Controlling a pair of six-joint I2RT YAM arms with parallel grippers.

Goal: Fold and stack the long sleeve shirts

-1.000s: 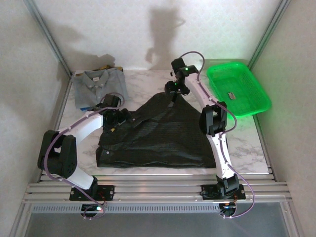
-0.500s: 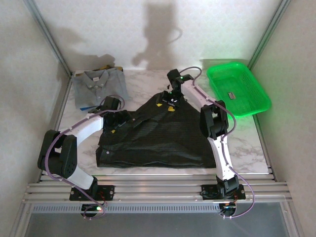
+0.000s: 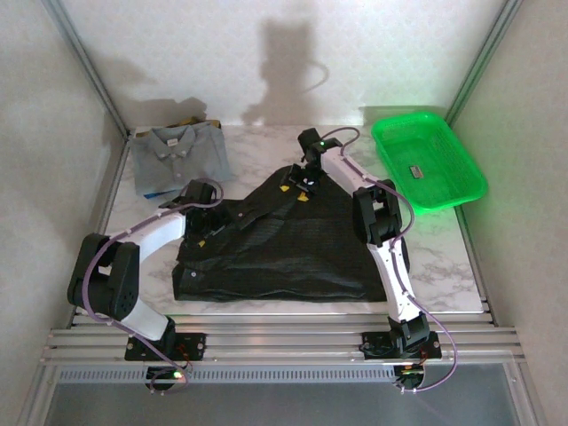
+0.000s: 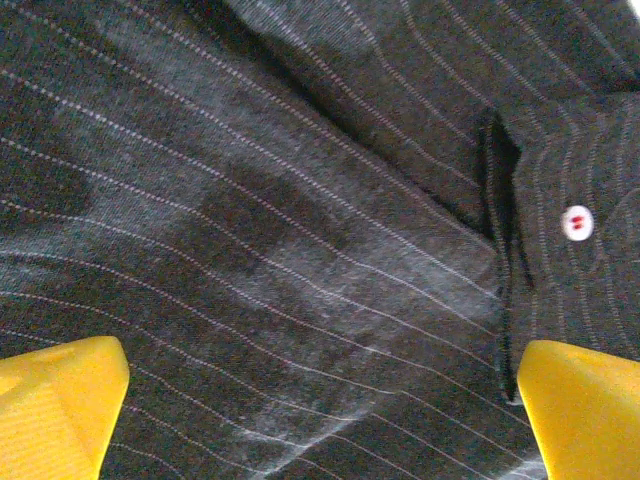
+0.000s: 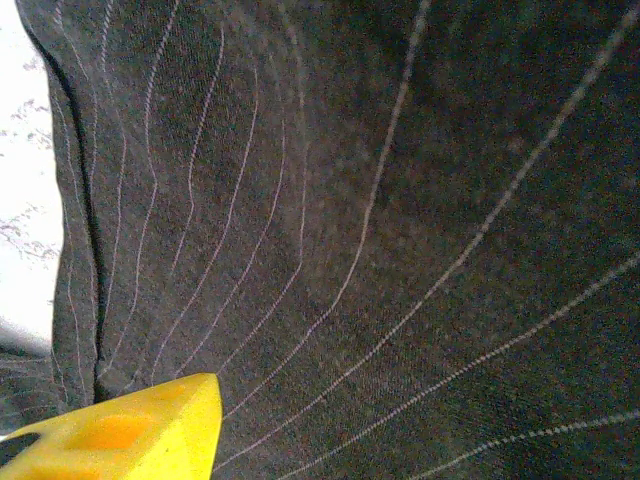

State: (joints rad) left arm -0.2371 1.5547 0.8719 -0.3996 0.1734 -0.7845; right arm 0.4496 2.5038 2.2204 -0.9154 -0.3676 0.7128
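Marbled desk (image 3: 444,240) carries the dark striped shirt (image 3: 275,240) spread for folding, the grey-blue shirt (image 3: 177,155) already folded off its far-left corner, likely as stack base, left claw (image 4: 320,400) gaping over its left part, right claw (image 3: 295,189) at its far tip, whether clamped I cannot tell.

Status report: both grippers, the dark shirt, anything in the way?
Left gripper open over dark shirt. Right gripper at its far edge, grip unclear. Shirt spread, not stacked. Grey-blue shirt far left, green basket far right.
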